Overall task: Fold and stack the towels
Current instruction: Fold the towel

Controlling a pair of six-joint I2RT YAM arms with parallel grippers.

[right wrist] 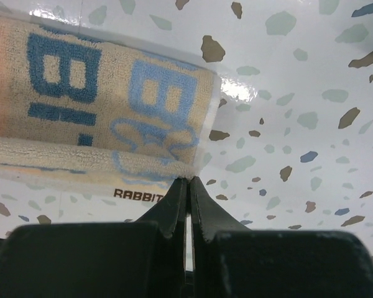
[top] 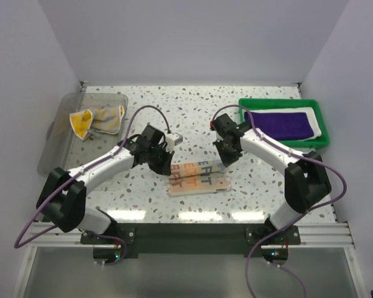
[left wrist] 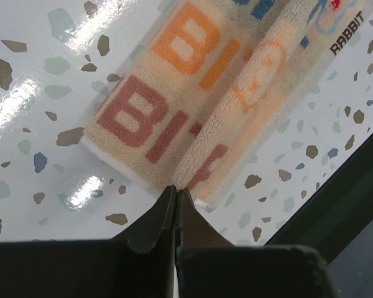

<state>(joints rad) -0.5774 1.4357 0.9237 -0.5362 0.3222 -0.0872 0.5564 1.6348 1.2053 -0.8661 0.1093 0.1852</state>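
The pale towel with block letters [top: 198, 177] lies folded on the table in front of both arms. My left gripper [top: 164, 162] is shut on its left end, pinching a raised fold of cloth [left wrist: 236, 112] at the fingertips [left wrist: 176, 190]. My right gripper [top: 227, 156] is shut on the towel's right end [right wrist: 112, 93], its tips [right wrist: 188, 180] at the cloth's edge near the corner. The deep purple towel [top: 280, 124] lies folded on the plain white towel [top: 315, 122] in a green tray [top: 285, 146] at the back right.
A grey bin [top: 62, 139] at the back left holds a crumpled yellow and pale cloth [top: 96, 120]. The speckled tabletop [top: 186, 105] stretches behind the arms. The table's dark front edge [left wrist: 354, 174] lies close to the lettered towel.
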